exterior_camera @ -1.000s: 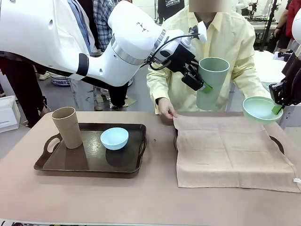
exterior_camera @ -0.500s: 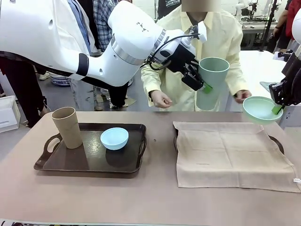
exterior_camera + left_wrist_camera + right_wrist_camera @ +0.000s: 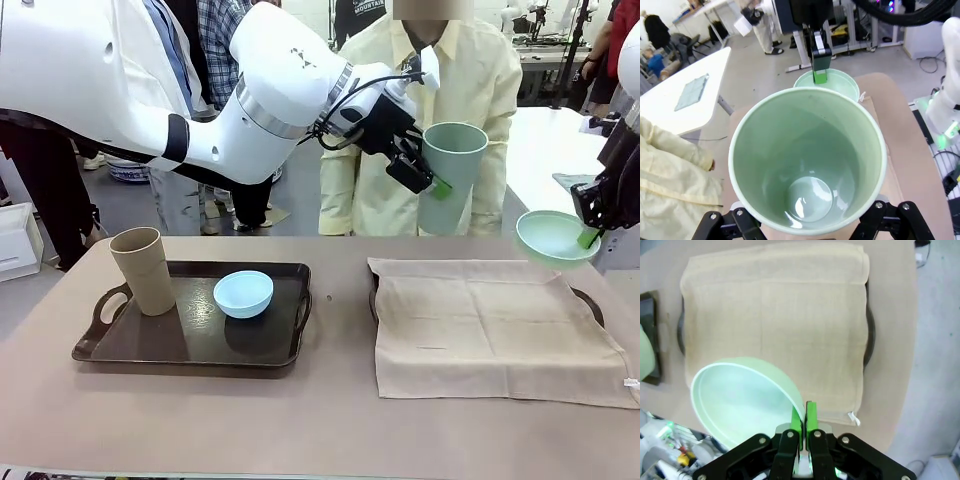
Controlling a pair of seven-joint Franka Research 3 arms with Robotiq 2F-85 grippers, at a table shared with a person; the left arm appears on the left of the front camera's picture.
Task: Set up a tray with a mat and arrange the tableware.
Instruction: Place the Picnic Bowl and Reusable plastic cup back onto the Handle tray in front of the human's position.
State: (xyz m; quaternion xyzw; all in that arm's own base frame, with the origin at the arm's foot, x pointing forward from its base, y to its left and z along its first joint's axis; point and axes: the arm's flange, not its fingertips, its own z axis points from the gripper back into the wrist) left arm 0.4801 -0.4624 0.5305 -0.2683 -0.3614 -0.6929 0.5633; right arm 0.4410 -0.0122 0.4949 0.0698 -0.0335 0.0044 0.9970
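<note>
Front view: clamping pale green tumbler (image 3: pixel 455 205) aloft with left gripper (image 3: pixel 437 184), 12 o'clock of mat (image 3: pixel 490 330); pinching pale green bowl (image 3: pixel 550 232) rim with right gripper (image 3: pixel 588 237), aloft at 2 o'clock. At 9 o'clock, on dark tray (image 3: pixel 190 345): tan-brown tumbler (image 3: pixel 143 270), pale blue bowl (image 3: pixel 243 293).

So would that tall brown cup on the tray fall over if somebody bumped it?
The tan-brown tumbler is tall and narrower at its base than its rim, so a push near the top would likely tip it. It has no handle and round sides, so it might then roll across the dark tray.
</note>
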